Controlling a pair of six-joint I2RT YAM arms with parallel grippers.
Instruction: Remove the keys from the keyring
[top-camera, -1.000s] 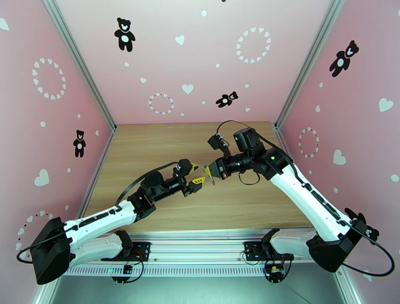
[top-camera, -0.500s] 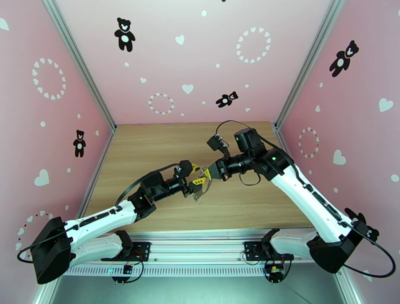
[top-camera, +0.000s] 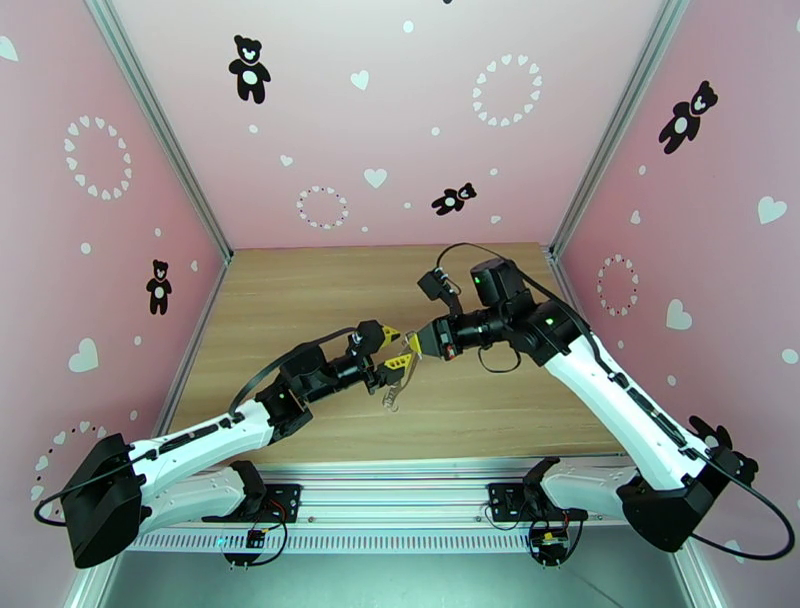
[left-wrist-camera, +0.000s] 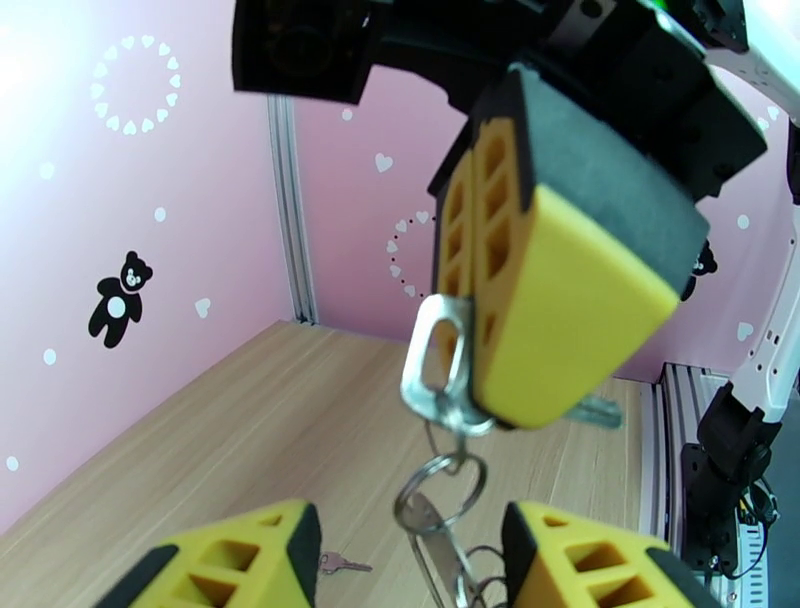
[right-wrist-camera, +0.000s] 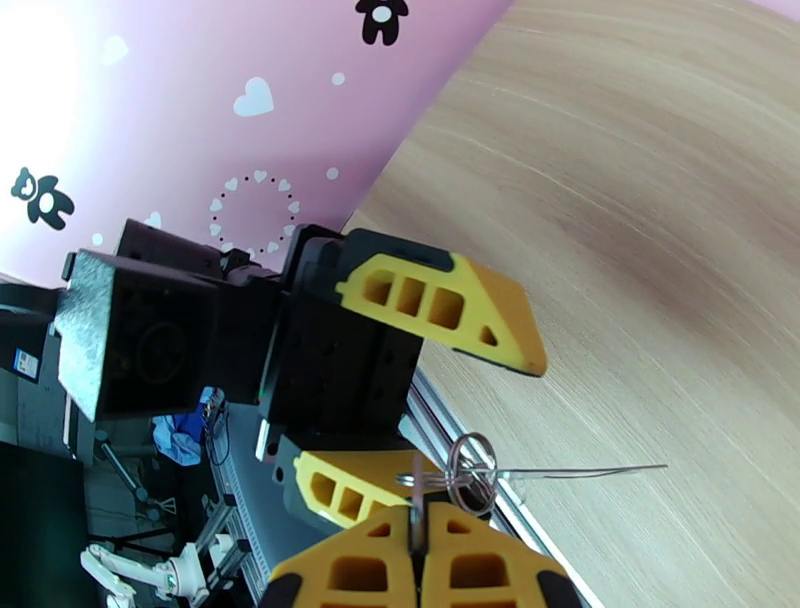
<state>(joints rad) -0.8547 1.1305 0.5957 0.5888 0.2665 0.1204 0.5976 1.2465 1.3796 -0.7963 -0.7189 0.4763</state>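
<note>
My right gripper is shut on a silvery key with an oval hole in its head, held above the table. A cluster of small rings and a thin wire loop dangle from it. My left gripper is open just below, its yellow fingers on either side of the hanging rings without touching them. One small dark key lies loose on the wooden table. Whether another key still hangs among the rings I cannot tell.
Both arms meet over the middle of the wooden table, which has pink walls on three sides. A metal rail runs along the near edge by the arm bases.
My left gripper has stayed in about the same place, close to the right gripper, and the hanging rings sit between its fingers. The right gripper has kept its grip and barely moved.
</note>
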